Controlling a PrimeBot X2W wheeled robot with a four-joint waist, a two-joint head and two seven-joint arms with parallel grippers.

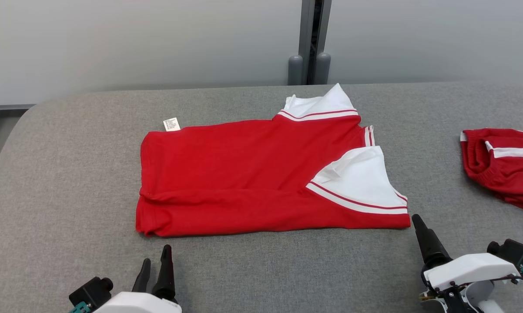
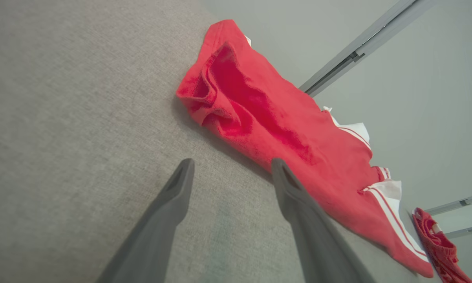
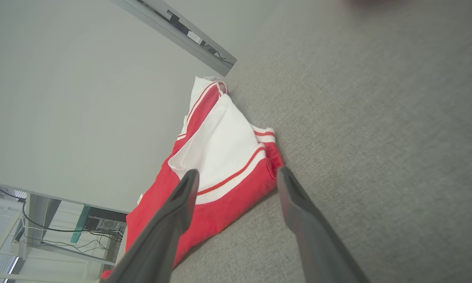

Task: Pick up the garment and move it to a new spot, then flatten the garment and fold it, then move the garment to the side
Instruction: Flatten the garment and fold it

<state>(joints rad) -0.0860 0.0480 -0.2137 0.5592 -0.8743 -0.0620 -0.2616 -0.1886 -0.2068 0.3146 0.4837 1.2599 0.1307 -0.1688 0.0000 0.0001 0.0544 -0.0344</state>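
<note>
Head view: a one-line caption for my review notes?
Folded red-and-white shirt on grey table, left gripper and right gripper open at its near edge, second red garment at right.

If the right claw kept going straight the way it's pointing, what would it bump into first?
Probably the near corner of the folded red shirt with white striped sleeves, just ahead of the right claw, though depth is hard to judge.
</note>
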